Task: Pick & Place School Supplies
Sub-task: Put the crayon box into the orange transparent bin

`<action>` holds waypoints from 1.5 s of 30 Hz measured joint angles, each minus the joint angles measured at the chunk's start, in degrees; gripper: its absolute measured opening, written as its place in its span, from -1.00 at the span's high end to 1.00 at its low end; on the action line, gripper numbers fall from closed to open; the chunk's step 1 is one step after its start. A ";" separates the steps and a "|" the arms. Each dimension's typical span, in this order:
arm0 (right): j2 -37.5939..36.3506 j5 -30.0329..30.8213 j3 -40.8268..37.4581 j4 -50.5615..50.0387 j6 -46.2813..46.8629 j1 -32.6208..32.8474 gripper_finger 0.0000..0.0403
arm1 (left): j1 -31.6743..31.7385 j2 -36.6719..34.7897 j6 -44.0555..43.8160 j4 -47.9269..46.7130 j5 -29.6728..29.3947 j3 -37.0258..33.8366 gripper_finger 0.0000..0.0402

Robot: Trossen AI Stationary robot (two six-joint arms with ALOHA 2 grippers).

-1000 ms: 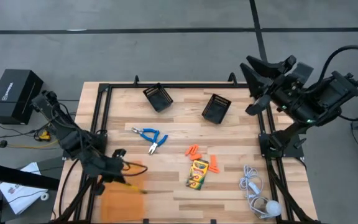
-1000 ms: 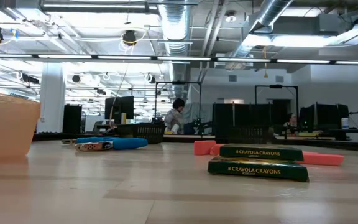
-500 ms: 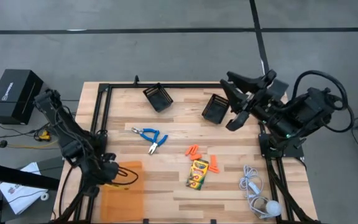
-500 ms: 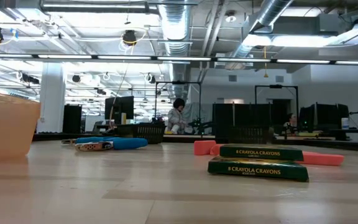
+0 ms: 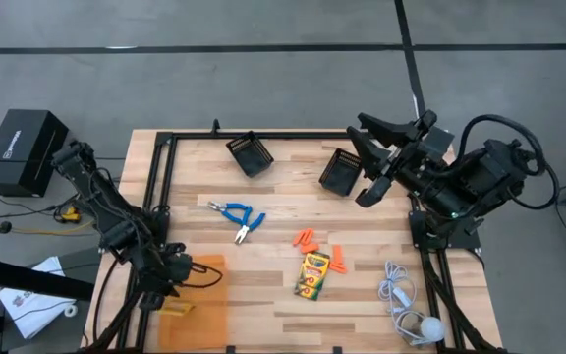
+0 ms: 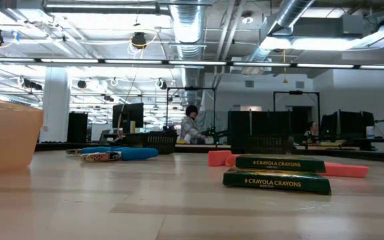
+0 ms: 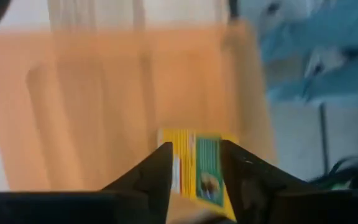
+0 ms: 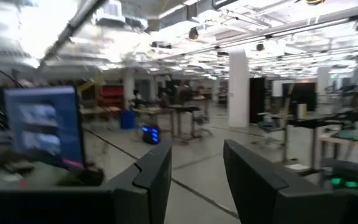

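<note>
My left gripper [image 5: 175, 277] hangs open over the orange see-through bin [image 5: 202, 313] at the table's near left. A yellow-and-green crayon box [image 5: 177, 308] is dropping into that bin; in the left wrist view the box [image 7: 194, 168] shows beyond my open fingers [image 7: 196, 163]. Two more crayon boxes [image 6: 279, 172] lie stacked mid-table, with orange pieces [image 5: 306, 238] beside them. The blue-handled tool [image 5: 238, 216] lies flat left of centre. My right gripper [image 5: 357, 128] is open and empty, above the far right by a mesh bin.
Two black mesh bins [image 5: 250, 153] [image 5: 341, 169] stand at the far side. A white cord with a round bulb [image 5: 406, 305] lies at the near right. A black frame [image 5: 155, 177] runs along the table's edges. People show in the room beyond.
My left gripper has drawn back toward the table's near left over the orange bin, and a crayon box is now dropping into the bin. My right arm has shifted a little left and nearer, to beside the right mesh bin, then stopped.
</note>
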 joint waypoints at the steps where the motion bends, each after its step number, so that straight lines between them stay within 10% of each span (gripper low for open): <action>1: 0.00 1.28 0.01 -0.21 -1.31 0.26 0.32 | 0.89 -0.35 0.16 2.02 -0.78 0.00 0.31; 24: -0.01 24.38 0.02 -13.57 -8.85 2.22 0.35 | 35.86 0.34 16.83 51.31 -9.19 0.04 0.40; 31: -0.49 24.38 0.02 -41.98 17.82 4.65 0.37 | 40.38 10.99 14.10 59.13 -5.32 0.04 0.37; 40: -0.01 6.59 0.00 -97.37 90.28 3.67 0.40 | 40.42 23.11 7.08 73.05 -1.02 0.02 0.37; 45: 0.93 1.55 -4.91 -89.83 90.55 1.22 0.41 | 41.66 27.06 5.25 73.91 7.76 0.24 0.39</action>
